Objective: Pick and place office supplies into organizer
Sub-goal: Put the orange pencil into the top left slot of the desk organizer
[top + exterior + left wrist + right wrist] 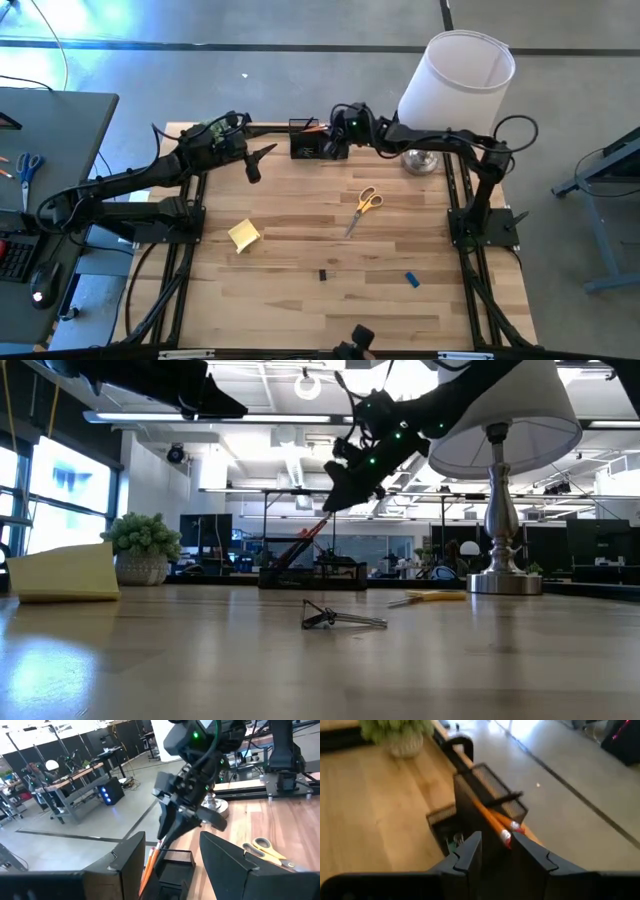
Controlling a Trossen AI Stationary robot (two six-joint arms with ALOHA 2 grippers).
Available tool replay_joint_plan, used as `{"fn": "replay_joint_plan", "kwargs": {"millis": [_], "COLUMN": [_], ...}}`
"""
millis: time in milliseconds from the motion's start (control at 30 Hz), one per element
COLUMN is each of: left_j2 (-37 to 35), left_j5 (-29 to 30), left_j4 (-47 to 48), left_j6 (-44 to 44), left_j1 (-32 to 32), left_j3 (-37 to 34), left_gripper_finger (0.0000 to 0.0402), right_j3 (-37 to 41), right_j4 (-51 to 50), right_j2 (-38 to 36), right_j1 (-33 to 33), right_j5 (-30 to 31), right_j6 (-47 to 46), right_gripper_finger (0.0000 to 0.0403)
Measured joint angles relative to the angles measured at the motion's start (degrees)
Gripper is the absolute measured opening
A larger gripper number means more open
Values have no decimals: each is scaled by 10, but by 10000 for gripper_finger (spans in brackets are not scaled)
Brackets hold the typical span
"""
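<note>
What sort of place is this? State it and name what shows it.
Probably a robotics lab in a large open office: workbenches with monitors fill the room behind, ceiling ducts are exposed, and a side desk beside the wooden table holds a keyboard.

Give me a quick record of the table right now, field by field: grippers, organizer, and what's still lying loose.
right gripper: over the organizer, fingers apart, holding nothing
left gripper: raised to the organizer's left, open, empty
organizer contents: orange pencils and a black pen in the cup section
loose on table: scissors, sticky-note pad, black clip, blue block
also there: lamp, small plant
</note>
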State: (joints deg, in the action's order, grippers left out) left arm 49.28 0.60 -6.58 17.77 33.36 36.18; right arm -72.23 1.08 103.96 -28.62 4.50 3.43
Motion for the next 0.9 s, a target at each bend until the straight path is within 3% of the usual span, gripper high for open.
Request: {"fn": "replay_joint_plan", "kwargs": {"millis": [300,700,900], "left_j2": [0,0,0], "left_j5": [-7,-6,-6], "left_j4": [3,2,2], "left_j6": [-2,-1,-1], "left_j1": [0,0,0], "left_j3": [0,0,0], "left_gripper_finger": [179,179,179], "right_j3": [0,0,0], "right_j4": [29,11,16], "right_j2": [14,14,14], "right_j1": [-3,-6,-7], "right_j5": [30,27,14], "right_j6": [-4,-15,-22], "right_gripper_finger": [92,36,49]}}
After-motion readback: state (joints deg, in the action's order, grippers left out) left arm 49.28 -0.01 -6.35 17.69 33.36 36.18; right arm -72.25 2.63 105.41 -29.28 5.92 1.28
